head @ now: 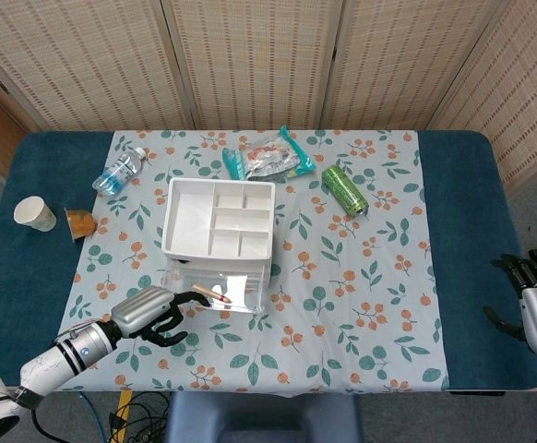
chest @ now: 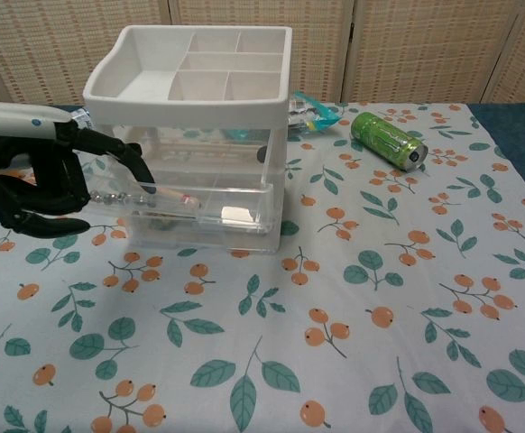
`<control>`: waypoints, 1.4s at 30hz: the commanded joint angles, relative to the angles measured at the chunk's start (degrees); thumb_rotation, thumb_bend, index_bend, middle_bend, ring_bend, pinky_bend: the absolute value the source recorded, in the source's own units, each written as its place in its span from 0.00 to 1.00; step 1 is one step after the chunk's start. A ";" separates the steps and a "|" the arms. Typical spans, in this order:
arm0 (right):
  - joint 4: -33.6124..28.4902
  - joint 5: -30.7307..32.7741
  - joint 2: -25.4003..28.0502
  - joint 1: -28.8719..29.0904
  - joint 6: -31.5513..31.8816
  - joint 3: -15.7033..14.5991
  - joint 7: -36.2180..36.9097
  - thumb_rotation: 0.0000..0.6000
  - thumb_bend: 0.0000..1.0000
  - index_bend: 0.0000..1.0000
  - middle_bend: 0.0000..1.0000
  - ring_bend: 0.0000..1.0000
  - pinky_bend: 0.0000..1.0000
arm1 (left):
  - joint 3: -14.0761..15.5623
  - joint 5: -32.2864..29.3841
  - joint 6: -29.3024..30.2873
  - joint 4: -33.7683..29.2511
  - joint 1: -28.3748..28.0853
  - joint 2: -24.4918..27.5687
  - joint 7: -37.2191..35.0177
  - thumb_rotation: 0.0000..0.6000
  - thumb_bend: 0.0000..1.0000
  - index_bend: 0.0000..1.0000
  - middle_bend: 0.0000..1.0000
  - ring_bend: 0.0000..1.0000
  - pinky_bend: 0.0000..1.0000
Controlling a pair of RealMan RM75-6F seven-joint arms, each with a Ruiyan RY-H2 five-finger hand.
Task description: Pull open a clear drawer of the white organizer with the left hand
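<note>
- One white organizer [head: 218, 220]
- One water bottle [head: 118, 172]
- One green can [head: 344, 189]
- One paper cup [head: 35, 213]
- One snack packet [head: 268, 158]
- Two hands: left hand [head: 153, 312], right hand [head: 534, 300]
</note>
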 commanded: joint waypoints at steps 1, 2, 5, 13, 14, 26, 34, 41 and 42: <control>-0.02 0.01 0.02 -0.02 0.01 0.00 -0.02 1.00 0.24 0.22 0.19 0.22 0.21 | 0.31 0.25 0.38 -0.28 0.17 0.09 0.14 1.00 0.39 0.31 0.90 1.00 1.00; -0.04 0.04 0.04 -0.04 0.02 0.00 -0.01 1.00 0.24 0.22 0.19 0.22 0.21 | 0.53 0.46 0.46 -0.45 0.20 0.17 0.23 1.00 0.39 0.31 0.90 1.00 1.00; -0.02 0.07 0.03 -0.06 0.02 0.01 0.03 1.00 0.24 0.22 0.19 0.22 0.21 | 1.10 1.01 0.23 -0.83 0.02 0.50 0.36 1.00 0.39 0.31 0.90 1.00 1.00; 0.22 0.01 -0.09 -0.16 0.12 -0.03 0.30 1.00 0.24 0.22 0.19 0.22 0.21 | 2.05 1.96 0.70 -2.00 -0.04 1.57 0.68 1.00 0.39 0.31 0.90 1.00 1.00; 0.25 -0.02 -0.10 -0.18 0.16 -0.03 0.35 1.00 0.24 0.22 0.19 0.22 0.21 | 2.08 1.94 0.77 -2.10 -0.05 1.65 0.73 1.00 0.39 0.31 0.90 1.00 1.00; 0.63 -0.29 0.09 -0.38 0.67 0.09 1.13 1.00 0.24 0.22 0.19 0.22 0.22 | 1.56 1.08 3.36 -3.24 0.91 2.54 2.89 1.00 0.39 0.21 0.90 1.00 1.00; 0.54 -0.59 0.73 -0.01 0.78 0.56 1.10 1.00 0.24 0.22 0.19 0.22 0.21 | -0.31 0.32 7.53 -3.49 2.11 4.08 3.90 1.00 0.39 0.26 0.90 1.00 1.00; -0.58 -0.99 2.57 0.80 1.31 1.83 0.16 1.00 0.24 0.22 0.19 0.22 0.21 | -4.97 -1.99 11.24 1.52 1.78 1.44 8.24 1.00 0.39 0.38 0.90 1.00 1.00; -0.76 -1.04 2.79 0.89 1.35 1.95 0.09 1.00 0.24 0.22 0.19 0.22 0.21 | -5.45 -2.08 11.32 2.19 1.50 0.92 8.91 1.00 0.39 0.39 0.90 1.00 1.00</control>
